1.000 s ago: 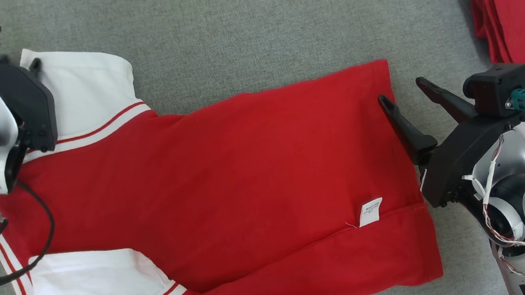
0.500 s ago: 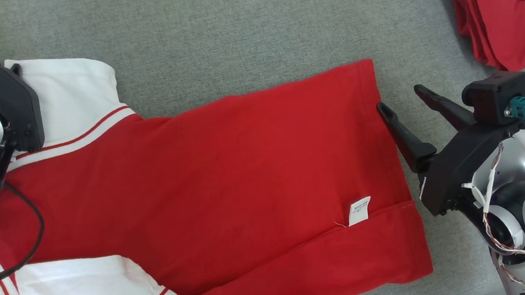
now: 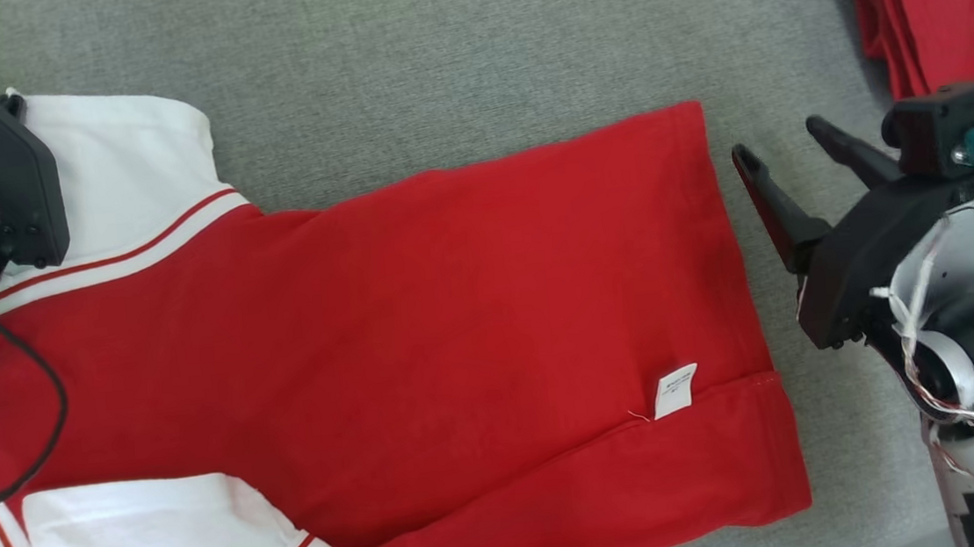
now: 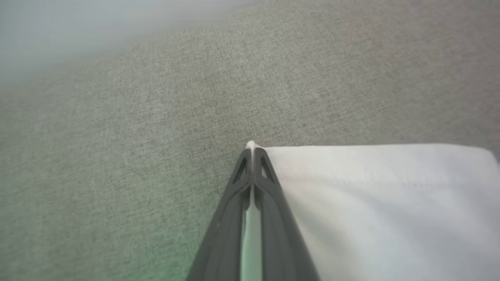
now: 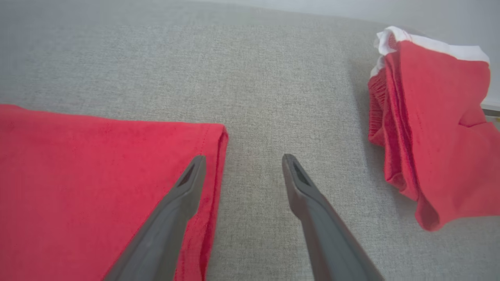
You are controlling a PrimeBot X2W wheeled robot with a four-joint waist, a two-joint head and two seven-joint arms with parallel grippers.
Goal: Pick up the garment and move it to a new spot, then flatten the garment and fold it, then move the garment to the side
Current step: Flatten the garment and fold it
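Where the white sleeve (image 4: 371, 195) of the garment (image 3: 420, 315) ends in a corner, the left hand (image 4: 253, 150) is clamped on that corner, with a sliver of white cloth between its fingers. The rest of the sleeve spreads to that hand's right. The garment lies flat on the grey cloth surface (image 3: 450, 56). The right hand (image 5: 244, 158) has its fingers spread apart and holds nothing. The garment's red hem lies at its left finger (image 5: 183, 195). A pile of red garments (image 5: 437, 128) lies well off to its right.
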